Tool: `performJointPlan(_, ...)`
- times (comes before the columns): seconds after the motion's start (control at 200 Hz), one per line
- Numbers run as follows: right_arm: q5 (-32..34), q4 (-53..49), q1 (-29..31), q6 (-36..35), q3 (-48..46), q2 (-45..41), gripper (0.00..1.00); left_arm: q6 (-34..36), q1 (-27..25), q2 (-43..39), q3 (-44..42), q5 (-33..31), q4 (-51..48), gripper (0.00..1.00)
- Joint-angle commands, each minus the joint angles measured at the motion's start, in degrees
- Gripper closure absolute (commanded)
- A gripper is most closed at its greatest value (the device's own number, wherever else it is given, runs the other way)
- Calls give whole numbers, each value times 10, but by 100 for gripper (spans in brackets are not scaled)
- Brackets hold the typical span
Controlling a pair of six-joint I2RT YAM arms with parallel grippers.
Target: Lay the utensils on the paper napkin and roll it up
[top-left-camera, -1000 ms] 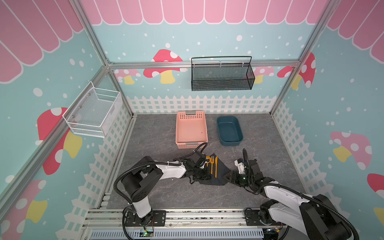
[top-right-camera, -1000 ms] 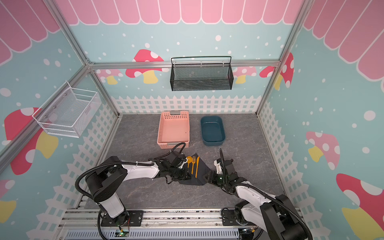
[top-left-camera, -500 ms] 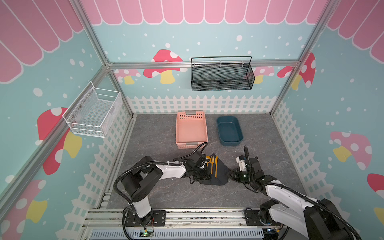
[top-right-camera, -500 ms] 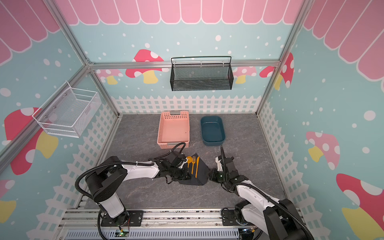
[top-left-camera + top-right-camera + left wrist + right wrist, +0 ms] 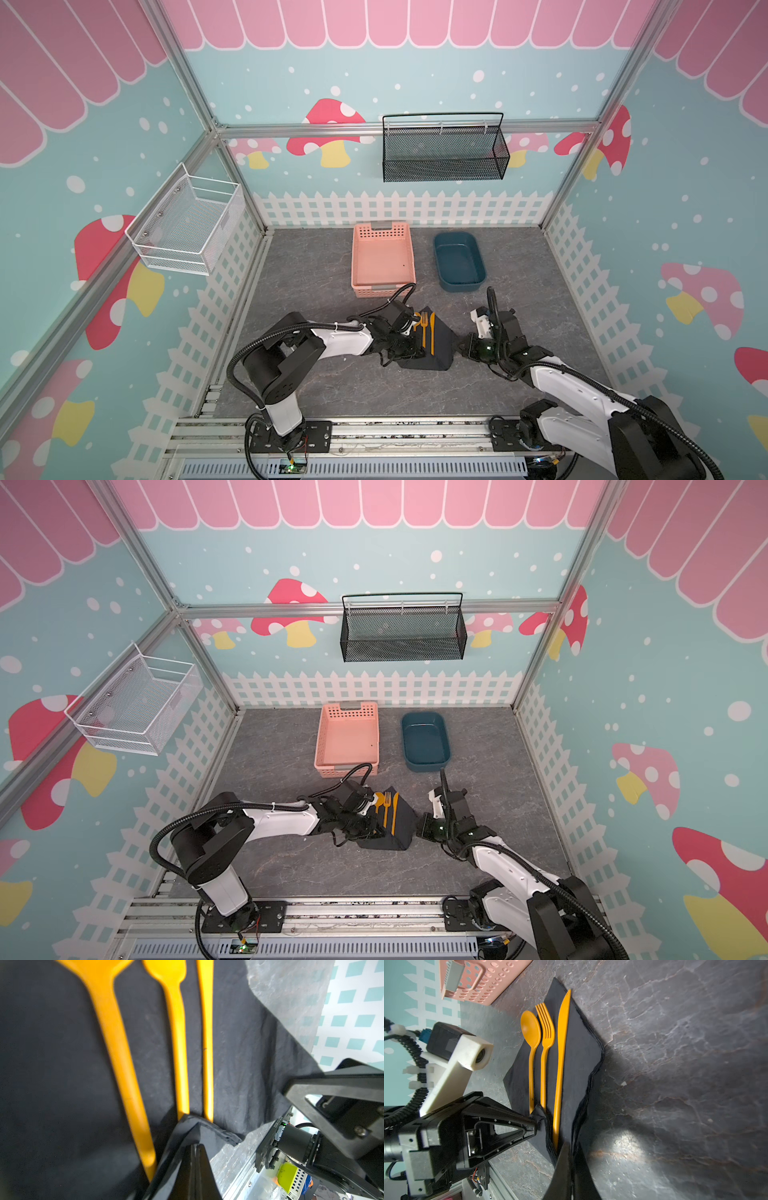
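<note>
Grey marbled counter [image 5: 316, 386] is carrying the paper napkin [image 5: 441, 351], with the pink basket [image 5: 382, 259] standing just beyond the napkin and the dark blue tub [image 5: 459, 262] beyond its right side. At the napkin's left near corner the left end effector [image 5: 196, 1148] is pressing in, clenched on that corner, which is folding up over the handle ends. On the napkin the utensils are lying side by side: the spoon [image 5: 530, 1028] leftmost, the fork [image 5: 547, 1028] in the middle, the knife [image 5: 562, 1032] rightmost, heads pointing away from both arms. At the napkin's right edge the right end effector [image 5: 571, 1151] is gripping the layered paper, fingers closed tight, the edge curling slightly upward there.
</note>
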Motion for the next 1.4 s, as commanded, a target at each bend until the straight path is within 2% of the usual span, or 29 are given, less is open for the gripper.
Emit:
performJointPlan(0.0, -14, 2, -2, 6, 12, 5, 95, -2, -3, -11, 13, 6, 9, 97)
performJointPlan(0.595, -19, 46, 51, 56, 39, 30, 96, -8, -3, 8, 8, 8, 19, 97)
performJointPlan(1.156, 2, 131, 133, 116, 92, 132, 98, -10, -3, 17, 4, 8, 24, 97)
performJointPlan(1.396, 12, 153, 146, 131, 91, 163, 99, -10, -3, 10, 2, 5, 26, 98)
